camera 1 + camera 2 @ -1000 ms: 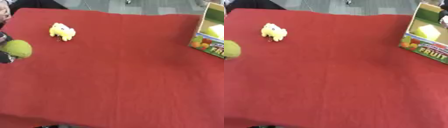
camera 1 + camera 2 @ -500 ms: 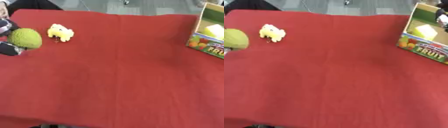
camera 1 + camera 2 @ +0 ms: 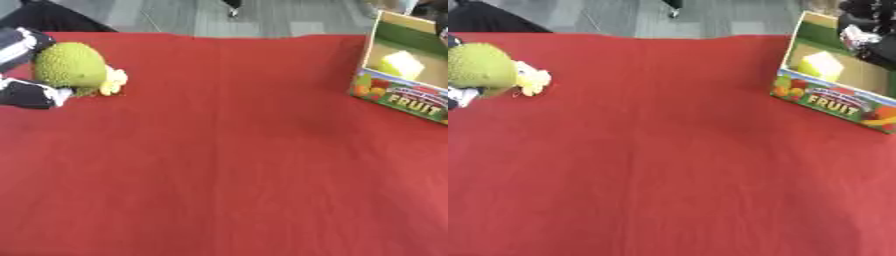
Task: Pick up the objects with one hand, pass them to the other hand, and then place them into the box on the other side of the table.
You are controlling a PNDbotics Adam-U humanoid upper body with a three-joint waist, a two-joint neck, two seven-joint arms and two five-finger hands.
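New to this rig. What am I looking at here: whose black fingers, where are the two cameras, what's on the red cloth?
Both pictures come from one stereo camera in a humanoid robot's head, looking down at its worktable, so they show the same moment from two slightly offset eyes. A person drives the robot remotely.

The black fingers at the left edge belong to the robot's left hand. They are curled round a bumpy green ball-shaped fruit, holding it near the table's left side. Just behind it a small yellow toy peeks out.

The table is covered by a red cloth. At the far right stands an open cardboard box printed with "FRUIT"; a pale yellow-green block already lies inside.

A dark shape at the upper right of the right eye view, above the box, is the right hand.
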